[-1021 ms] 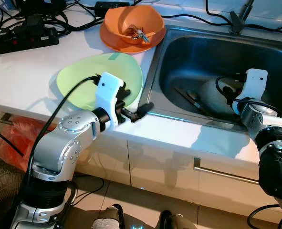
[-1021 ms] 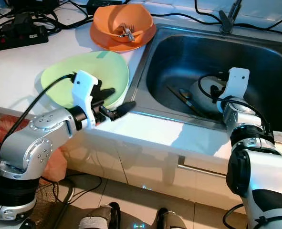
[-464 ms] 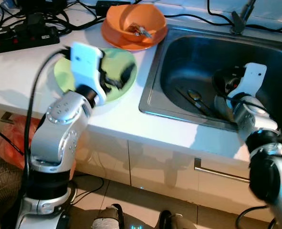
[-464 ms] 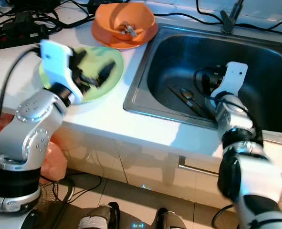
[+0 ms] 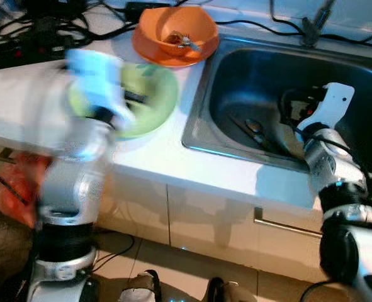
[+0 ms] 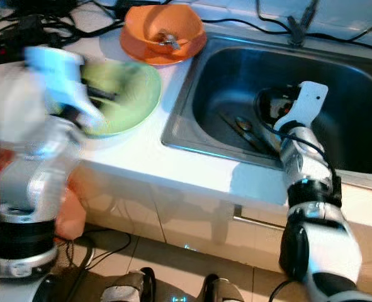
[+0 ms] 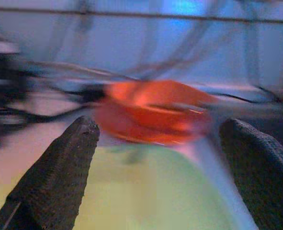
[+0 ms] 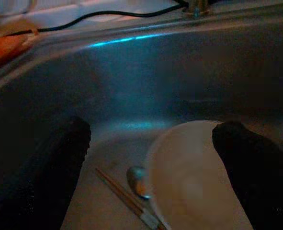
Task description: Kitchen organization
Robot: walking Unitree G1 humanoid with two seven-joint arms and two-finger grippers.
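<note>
A pale green plate [image 5: 153, 107] lies on the white counter beside the sink, with an orange bowl [image 5: 175, 31] behind it that holds a small metal piece. My left gripper [image 7: 160, 127] hovers open just over the green plate, pointing toward the orange bowl; the arm is blurred by motion. Inside the steel sink [image 5: 248, 69] my right gripper [image 8: 153, 129] stands open above a white bowl [image 8: 198, 177]. A spoon [image 8: 136, 175] and chopsticks [image 8: 124, 199] lie on the sink bottom beside that bowl.
A black power strip and tangled cables [image 5: 34, 25] lie at the counter's back left. The faucet base [image 5: 311, 28] stands behind the sink. A red-orange bag [image 5: 9, 189] sits on the floor at the left, and a cabinet handle [image 5: 286, 223] juts out below the counter.
My left arm has lifted from the counter's front edge and swung back over the green plate, still moving fast. The right gripper stays in the sink.
</note>
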